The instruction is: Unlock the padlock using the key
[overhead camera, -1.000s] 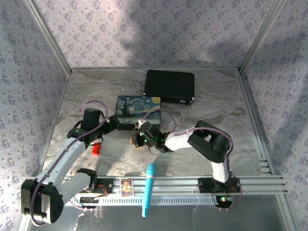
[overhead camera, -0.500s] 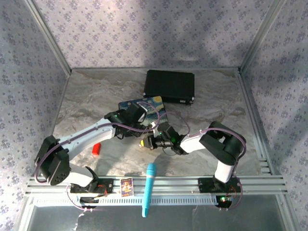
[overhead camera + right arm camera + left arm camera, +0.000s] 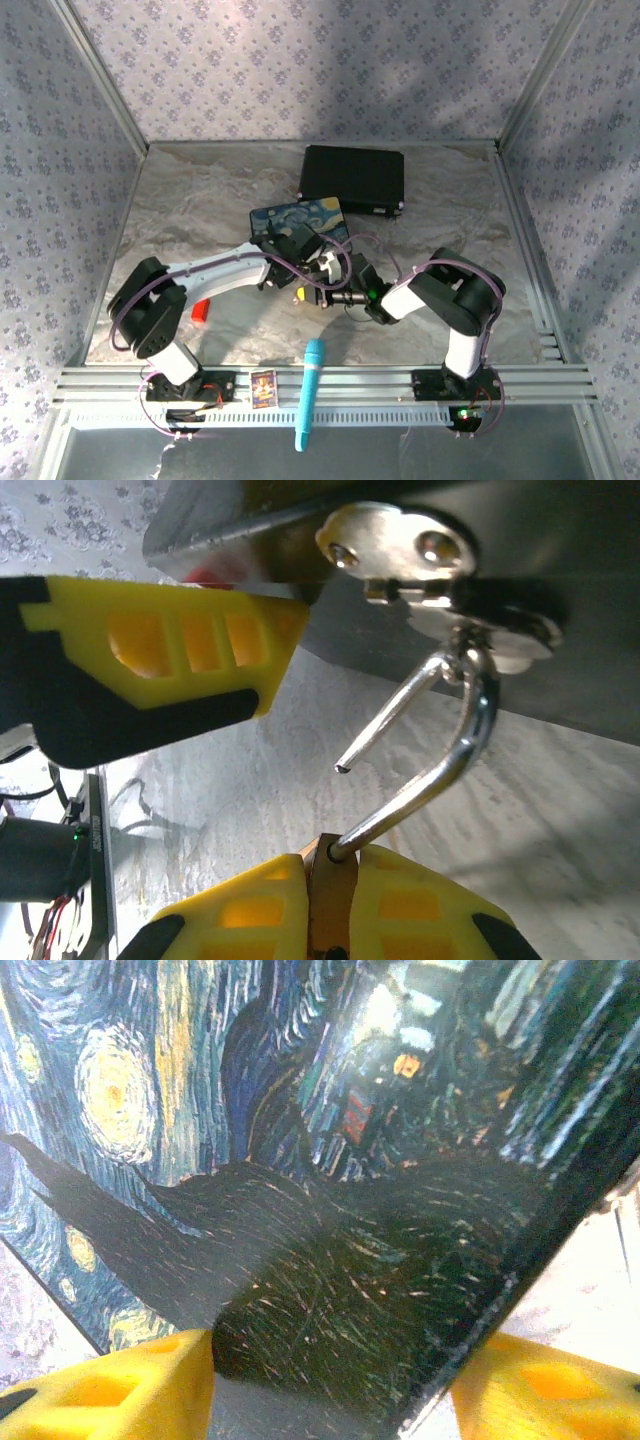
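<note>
1. Right gripper (image 3: 330,920) pinches the brass padlock (image 3: 328,880); its curved silvery shackle (image 3: 470,730), free end out, hooks the painted box's (image 3: 200,1090) shiny hasp (image 3: 400,545).
2. Left gripper (image 3: 330,1390) straddles the box's scratched glossy corner, fingers wide; contact unclear.

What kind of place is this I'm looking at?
Probably a robot test enclosure, not a home: a left arm and right arm bolted to an aluminium rail, a marble-look tabletop, patterned walls boxing it in.
</note>
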Controlling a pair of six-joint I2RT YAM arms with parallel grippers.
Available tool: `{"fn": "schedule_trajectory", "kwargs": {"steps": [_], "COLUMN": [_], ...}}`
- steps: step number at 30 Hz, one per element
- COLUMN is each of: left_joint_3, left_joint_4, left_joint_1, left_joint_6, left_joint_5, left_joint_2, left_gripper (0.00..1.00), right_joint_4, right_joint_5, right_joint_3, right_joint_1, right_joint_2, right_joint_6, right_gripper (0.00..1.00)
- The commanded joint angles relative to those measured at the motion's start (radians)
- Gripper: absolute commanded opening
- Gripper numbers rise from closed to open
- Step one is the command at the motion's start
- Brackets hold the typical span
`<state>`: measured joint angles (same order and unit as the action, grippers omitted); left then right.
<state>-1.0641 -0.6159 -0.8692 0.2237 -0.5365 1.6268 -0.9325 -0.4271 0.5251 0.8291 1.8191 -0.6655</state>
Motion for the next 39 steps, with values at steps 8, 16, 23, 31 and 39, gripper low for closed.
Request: {"fn": "schedule_trajectory", "kwargs": {"steps": [8,16,23,31,39], "left_joint_3": [0.049,0.059,0.064,0.079,0.089], "left_joint_4": [-0.040,-0.004,0.007,0.015,0.031], "left_joint_1": [0.015,-0.001,-0.012,-0.013,-0.024], "left_joint_6": [0.024,0.024,0.023,0.031,0.039], "left_joint_5": [0.125,0.095,0.122,0.127,0.120], "left_joint_2": [0.112,0.130,0.130,0.131,0.136], "left_gripper": [0.44,0.00,0.00,0.00,0.00], "right_joint_4": [-0.015,-0.143,-0.347,-0.432,-0.455], "right_joint_5": [0.034,0.195,0.361,0.487,0.549], "right_joint_3": [-0.079,-0.069,-0.070,-0.048,-0.061], "right_joint_1": [-0.079,-0.008,0.073,0.082,0.071], "right_joint_2": [0.029,0.079,0.148,0.175,0.146], "right_joint_6": [-0.099,-0.154,-0.322,-0.392,-0.400], "right_gripper": [0.00,0.00,0.00,0.00,0.00]}}
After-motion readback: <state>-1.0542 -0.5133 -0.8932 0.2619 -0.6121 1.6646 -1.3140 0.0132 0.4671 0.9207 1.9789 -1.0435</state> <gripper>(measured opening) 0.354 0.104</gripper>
